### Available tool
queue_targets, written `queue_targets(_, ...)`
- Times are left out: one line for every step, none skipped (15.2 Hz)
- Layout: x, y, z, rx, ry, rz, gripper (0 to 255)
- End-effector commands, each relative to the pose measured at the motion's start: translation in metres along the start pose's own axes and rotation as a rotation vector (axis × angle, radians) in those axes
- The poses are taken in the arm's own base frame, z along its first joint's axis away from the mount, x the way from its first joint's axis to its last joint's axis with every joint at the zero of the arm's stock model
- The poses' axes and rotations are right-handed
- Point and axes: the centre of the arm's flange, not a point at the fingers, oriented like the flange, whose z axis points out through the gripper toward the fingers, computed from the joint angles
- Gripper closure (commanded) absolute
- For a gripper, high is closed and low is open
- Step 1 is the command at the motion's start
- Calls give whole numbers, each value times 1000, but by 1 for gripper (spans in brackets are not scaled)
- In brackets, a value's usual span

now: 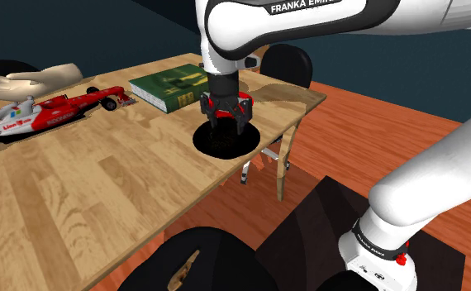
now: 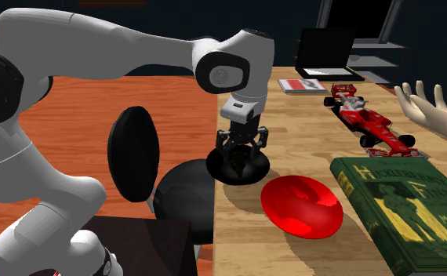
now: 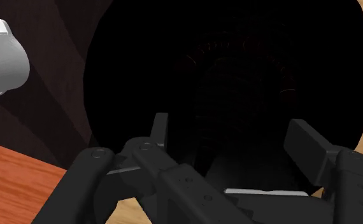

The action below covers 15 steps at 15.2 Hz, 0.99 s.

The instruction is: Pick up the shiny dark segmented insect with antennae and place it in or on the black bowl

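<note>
The black bowl [image 1: 206, 143] [image 2: 258, 169] [image 3: 123, 63] sits on the wooden table, close to the edge nearest the arm. My gripper [image 1: 225, 126] [image 2: 241, 152] [image 3: 231, 130] points straight down into it, fingers open and just above the bowl's inside. In the wrist view a dark, ribbed insect shape [image 3: 237, 83] with faint reddish glints lies in the bowl between and beyond the fingers. Neither finger touches it. Its outline is hard to make out against the black bowl.
A green book [image 1: 172, 85] [image 2: 398, 208], a red and white racing car [image 1: 44, 114] [image 2: 371, 121] and a pale mannequin hand [image 1: 27, 81] [image 2: 434, 110] lie further in. A red bowl [image 2: 300, 204] sits beside the black one. A black chair [image 2: 136, 153] stands off the table edge.
</note>
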Motion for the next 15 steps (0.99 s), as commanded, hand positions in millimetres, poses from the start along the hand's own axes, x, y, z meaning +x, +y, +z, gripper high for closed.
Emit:
queue_targets(0, 0, 0, 0, 0, 0, 0)
queue_targets(0, 0, 0, 0, 0, 0, 0)
queue_targets(0, 0, 0, 0, 0, 0, 0)
queue_targets(0, 0, 0, 0, 0, 0, 0)
queue_targets(0, 0, -13, 0, 0, 0, 0)
queue_targets(0, 0, -26, 0, 0, 0, 0)
queue_targets(0, 0, -40, 0, 0, 0, 0)
queue_targets(0, 0, -50, 0, 0, 0, 0)
queue_targets(0, 0, -50, 0, 0, 0, 0)
queue_targets(0, 0, -50, 0, 0, 0, 0)
queue_targets(0, 0, -50, 0, 0, 0, 0)
queue_targets(0, 0, -50, 0, 0, 0, 0)
queue_targets(0, 0, -50, 0, 0, 0, 0)
queue_targets(0, 0, -50, 0, 0, 0, 0)
queue_targets(0, 0, -50, 0, 0, 0, 0)
